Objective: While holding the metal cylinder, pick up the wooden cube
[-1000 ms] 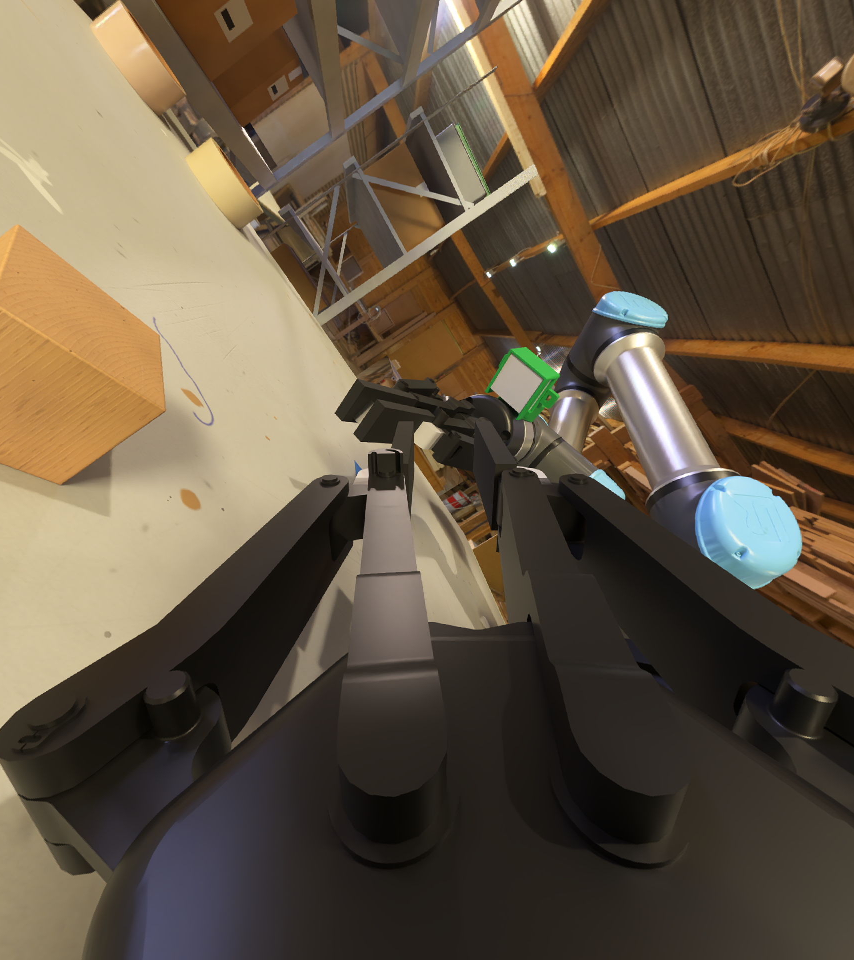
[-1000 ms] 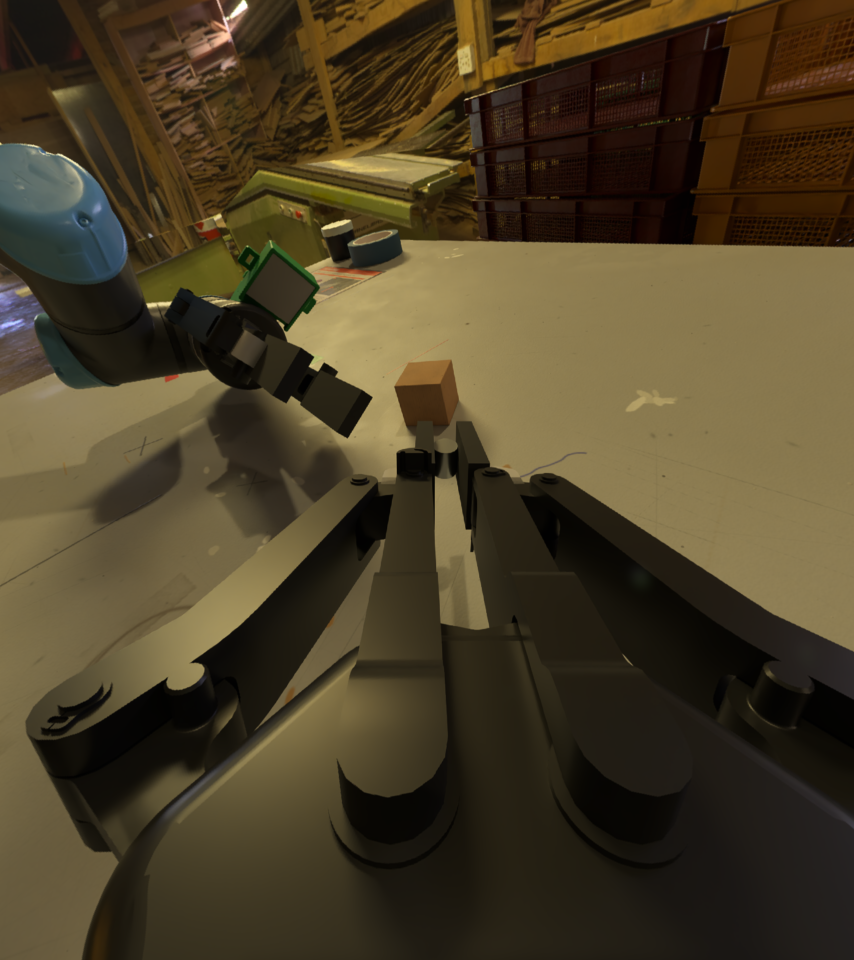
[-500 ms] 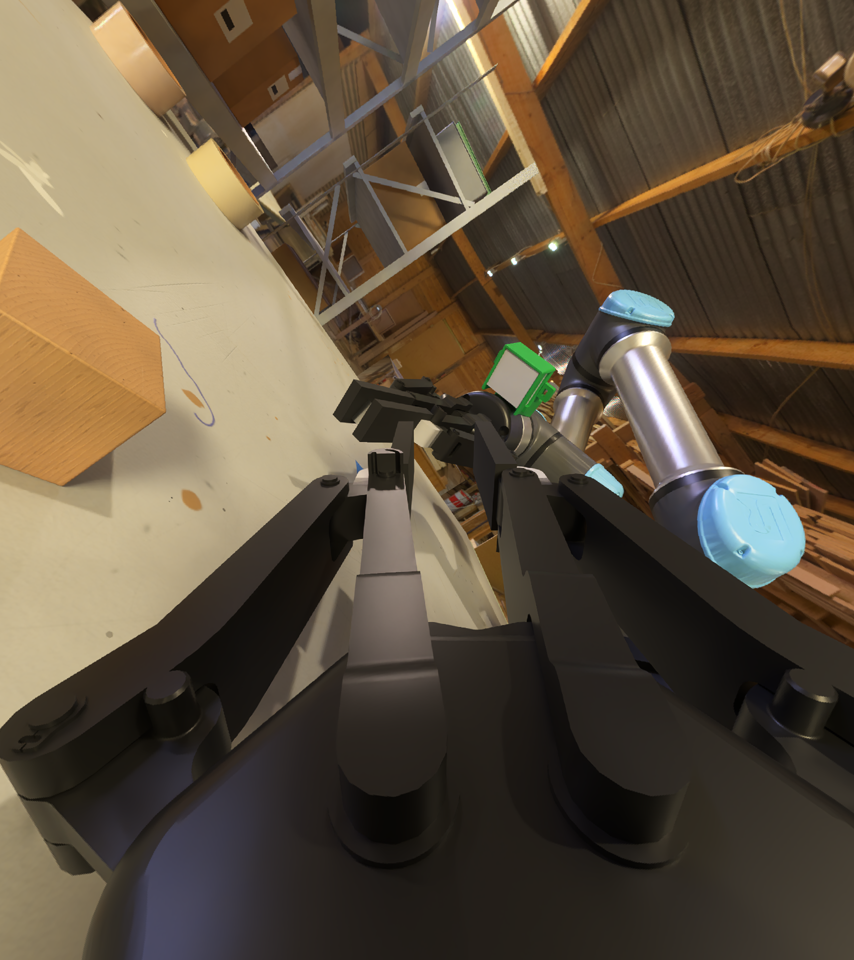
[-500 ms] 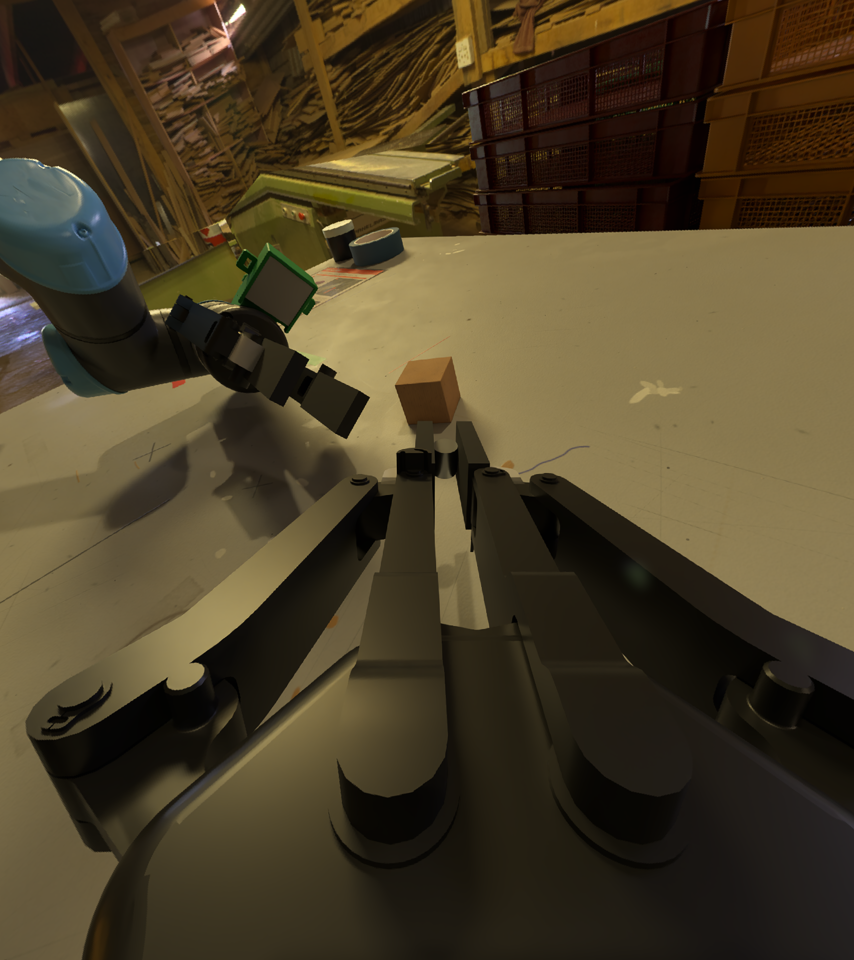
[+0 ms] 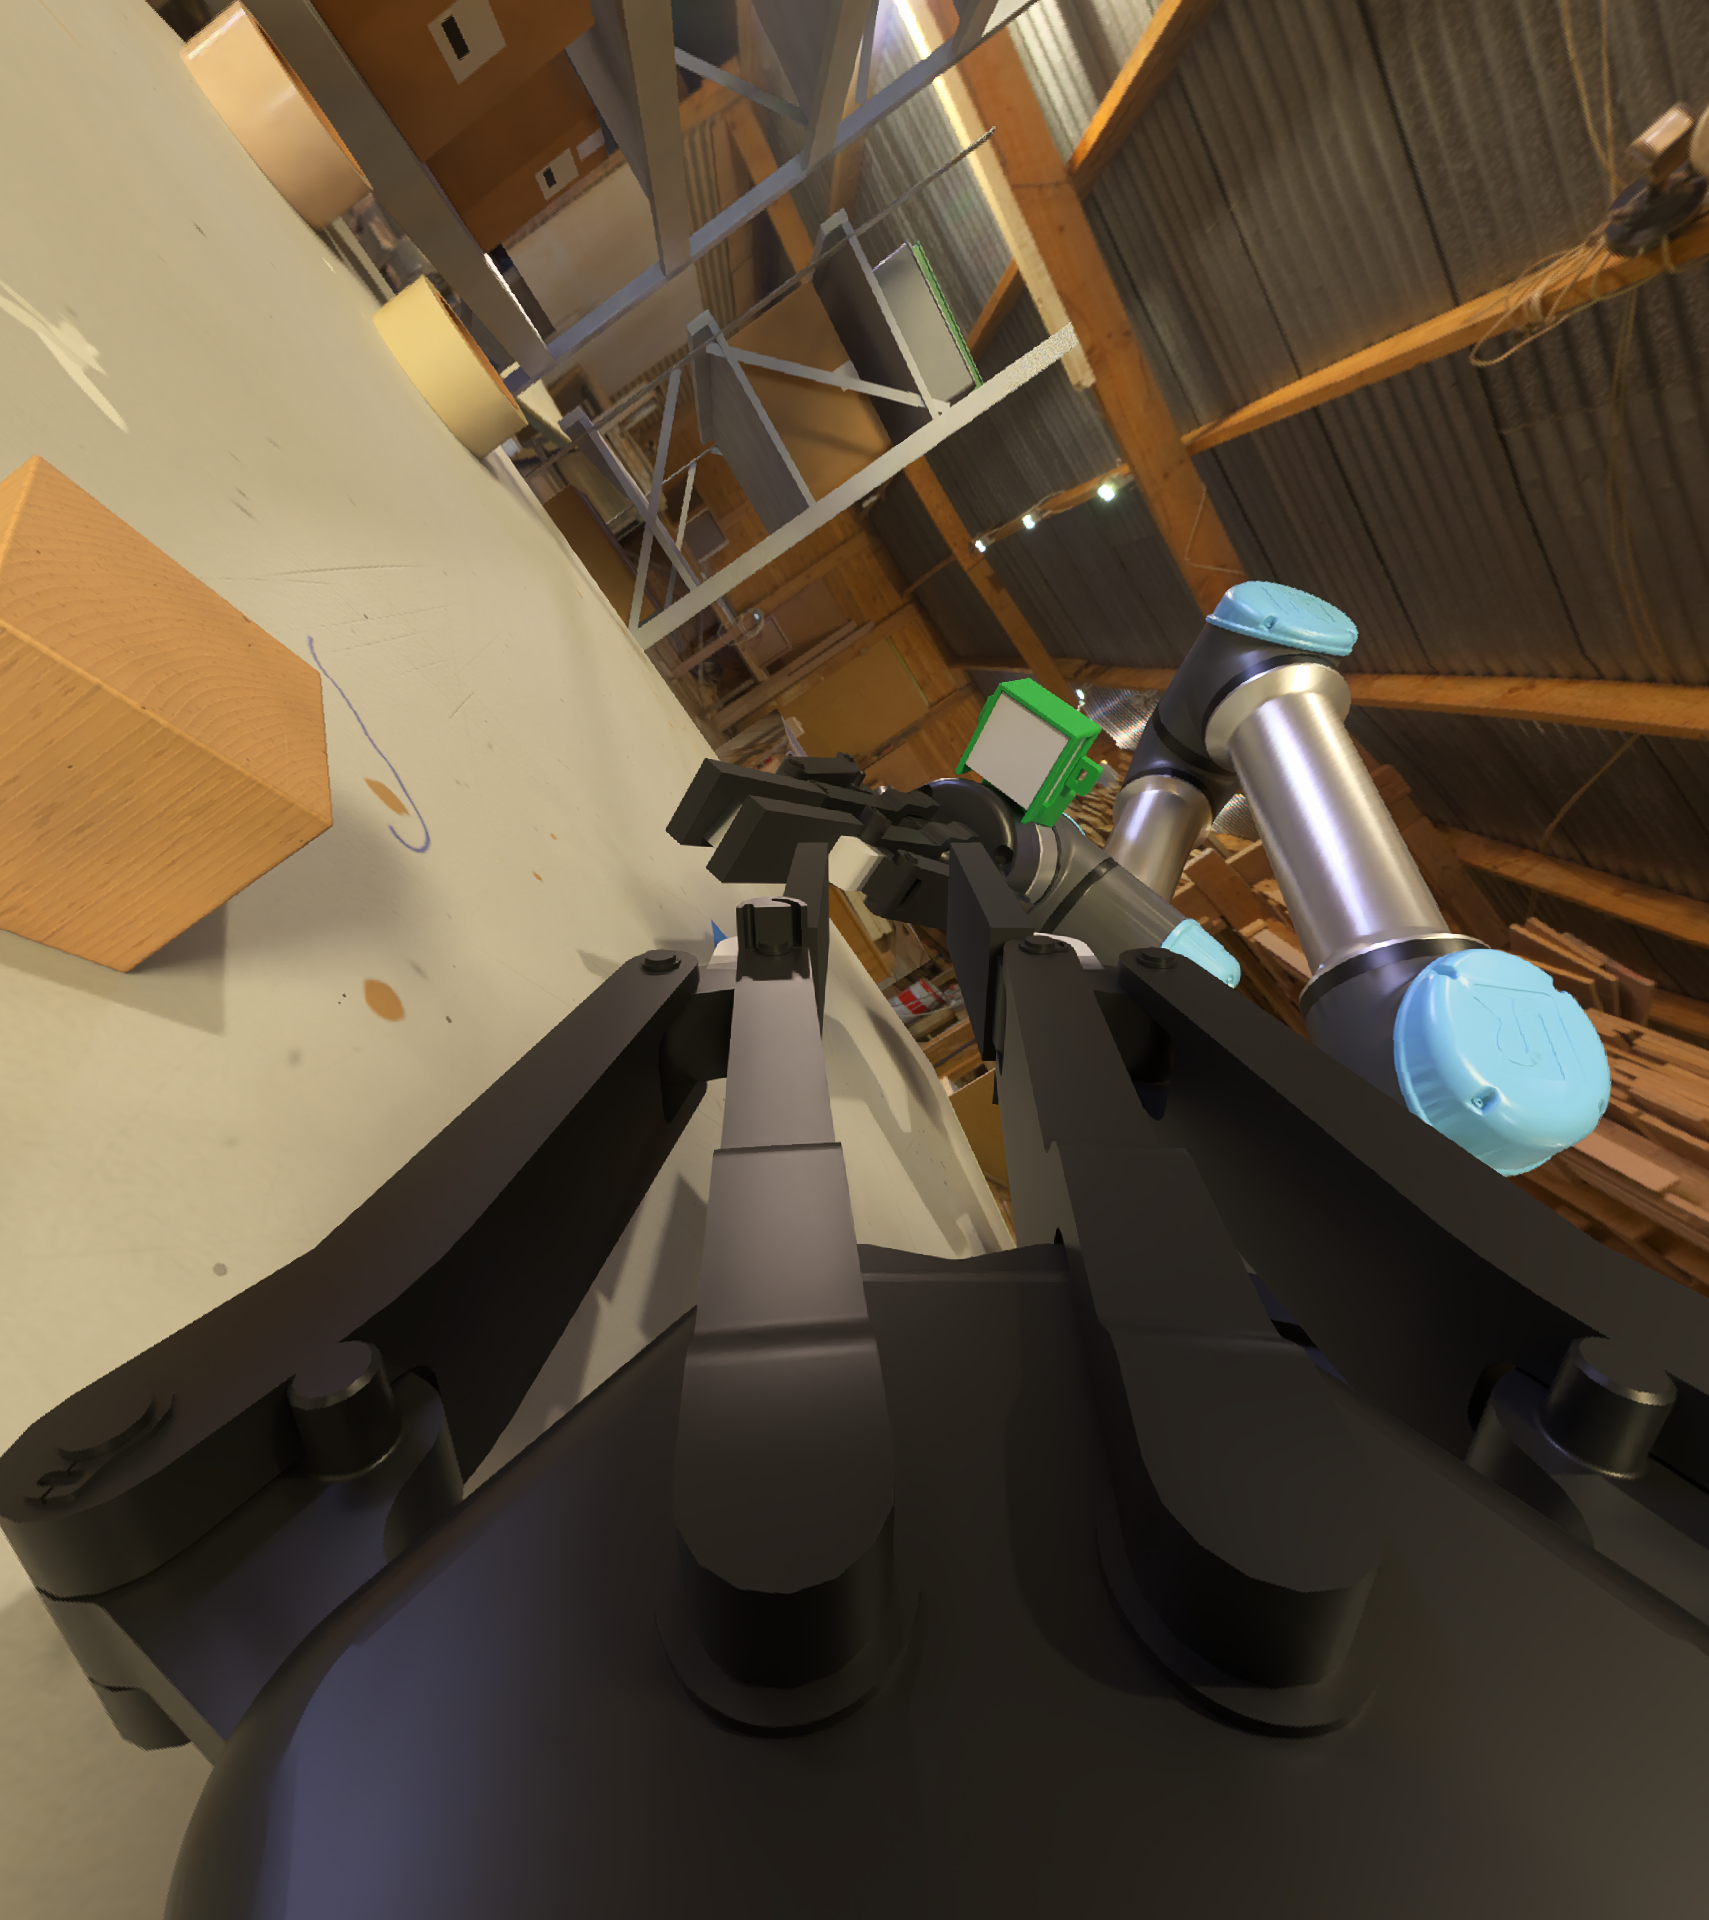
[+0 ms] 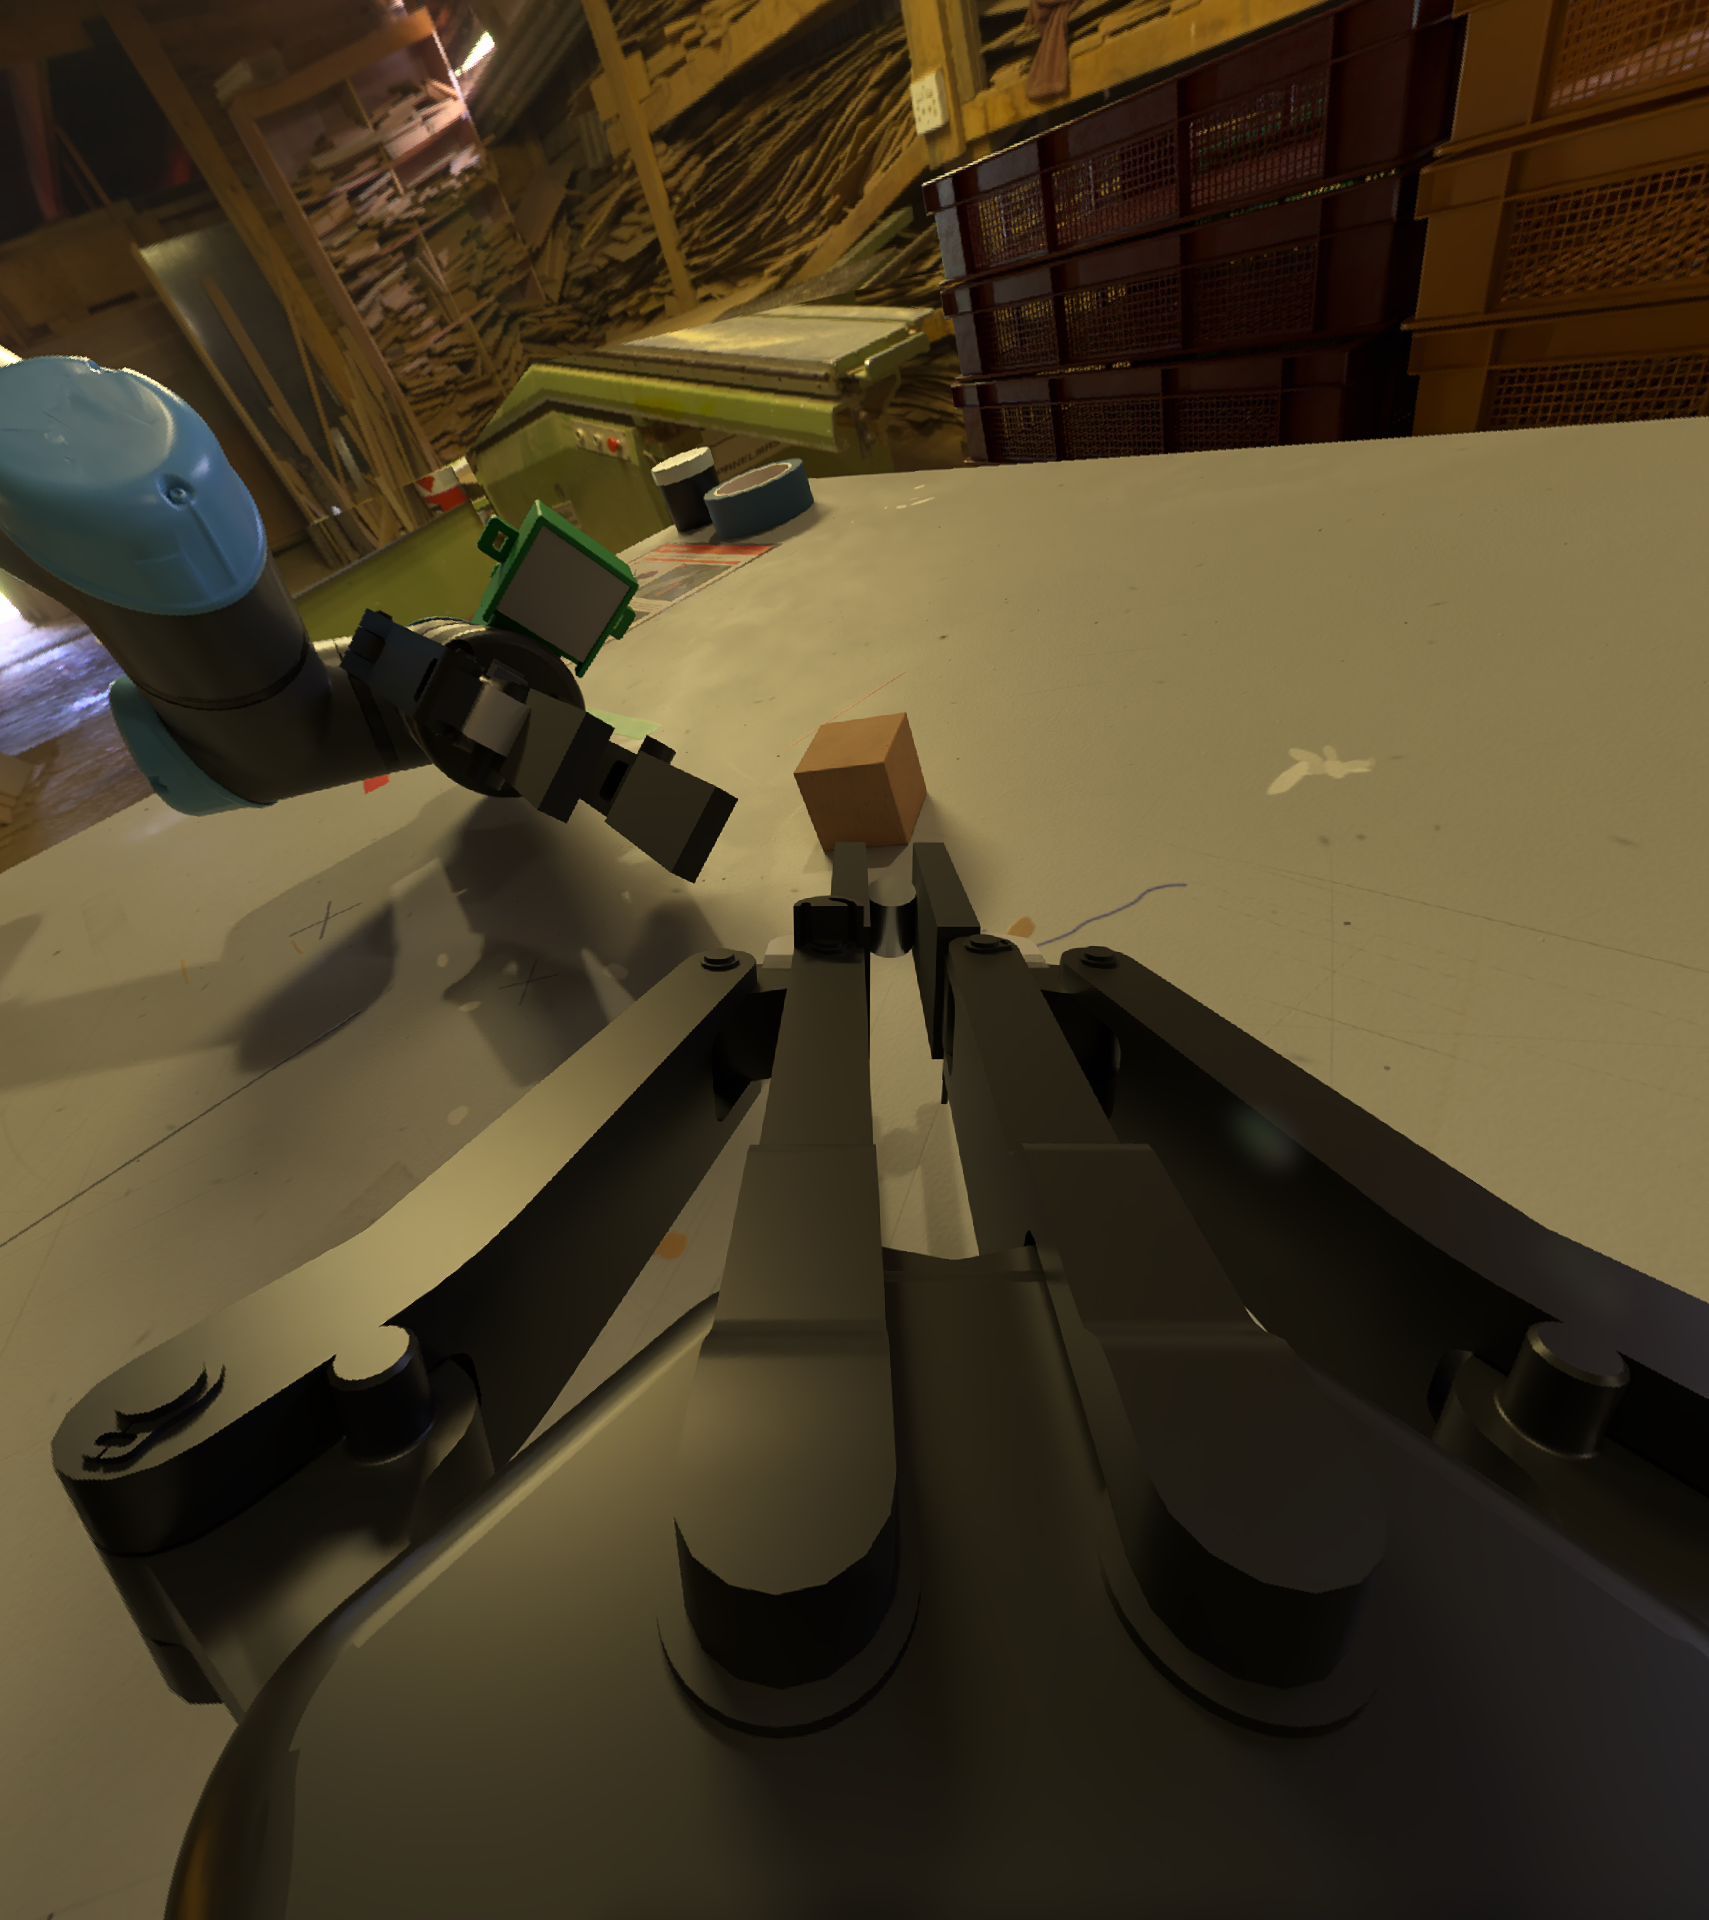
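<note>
The wooden cube [image 5: 102, 707] sits on the beige table [image 5: 154, 1091], up and to the left of my left gripper [image 5: 876, 914]. That gripper is off the cube and its jaws stand a narrow gap apart with nothing between them. In the right wrist view the cube [image 6: 860, 779] lies just beyond my right gripper [image 6: 891, 873], which is shut on a small metal cylinder [image 6: 891, 923] above the table [image 6: 1349, 623]. The left gripper [image 6: 684, 821] hovers to the left of the cube. The right gripper [image 5: 736, 821] also shows in the left wrist view, past my left fingertips.
Two tan tape rolls [image 5: 455, 364] [image 5: 268, 114] lie near the table's far edge. A blue tape roll [image 6: 756, 494], a dark can [image 6: 684, 488] and a printed sheet [image 6: 694, 566] lie at the far left corner. Stacked crates [image 6: 1349, 260] stand behind the table.
The right gripper, still holding the cylinder, has shifted and tilted slightly, so the table's far edge sits lower in its view. The left gripper has barely moved. The cube has stayed put.
</note>
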Controlling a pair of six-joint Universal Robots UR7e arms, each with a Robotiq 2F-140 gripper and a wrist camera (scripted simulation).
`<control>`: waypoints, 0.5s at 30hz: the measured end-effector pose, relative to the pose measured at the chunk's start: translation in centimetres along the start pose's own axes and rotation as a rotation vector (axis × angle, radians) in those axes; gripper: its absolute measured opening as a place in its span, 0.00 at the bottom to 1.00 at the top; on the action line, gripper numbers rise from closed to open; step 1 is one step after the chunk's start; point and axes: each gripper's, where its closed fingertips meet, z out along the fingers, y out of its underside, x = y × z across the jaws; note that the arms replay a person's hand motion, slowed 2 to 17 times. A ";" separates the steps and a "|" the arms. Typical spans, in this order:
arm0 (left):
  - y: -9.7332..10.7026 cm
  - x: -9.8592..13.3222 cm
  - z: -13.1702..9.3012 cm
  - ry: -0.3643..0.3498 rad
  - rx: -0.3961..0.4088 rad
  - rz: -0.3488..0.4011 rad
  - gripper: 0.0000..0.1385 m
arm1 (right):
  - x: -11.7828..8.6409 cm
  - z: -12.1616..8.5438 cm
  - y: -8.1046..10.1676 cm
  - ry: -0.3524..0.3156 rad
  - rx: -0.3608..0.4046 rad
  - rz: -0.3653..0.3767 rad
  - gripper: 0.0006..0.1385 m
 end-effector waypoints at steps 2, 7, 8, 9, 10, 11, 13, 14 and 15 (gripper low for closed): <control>0.0 0.0 0.0 0.001 0.000 -0.001 0.22 | 0.0 0.0 0.0 -0.003 0.001 0.007 0.08; 0.0 0.0 0.0 0.001 0.000 -0.001 0.22 | 0.1 0.0 -0.1 -0.010 0.004 0.026 0.08; 0.0 0.0 0.0 0.001 0.000 -0.001 0.23 | 0.1 0.0 -0.1 -0.011 0.004 0.029 0.08; 0.0 0.0 0.0 0.001 0.000 -0.001 0.23 | 0.1 0.0 -0.1 -0.012 0.005 0.033 0.08; 0.0 0.0 0.0 0.001 -0.001 0.000 0.23 | 0.1 -0.1 -0.1 -0.013 0.005 0.036 0.08; 0.0 0.0 0.0 0.001 -0.001 0.000 0.23 | 0.1 -0.1 -0.1 -0.015 0.006 0.039 0.08; 0.0 0.0 0.0 0.001 -0.001 0.000 0.23 | 0.1 -0.1 -0.1 -0.017 0.007 0.045 0.08; 0.0 0.0 0.0 0.002 -0.001 0.000 0.23 | 0.2 -0.1 -0.1 -0.018 0.007 0.048 0.08; 0.0 0.0 0.0 0.002 -0.001 -0.001 0.23 | 0.2 -0.1 -0.1 -0.019 0.007 0.051 0.08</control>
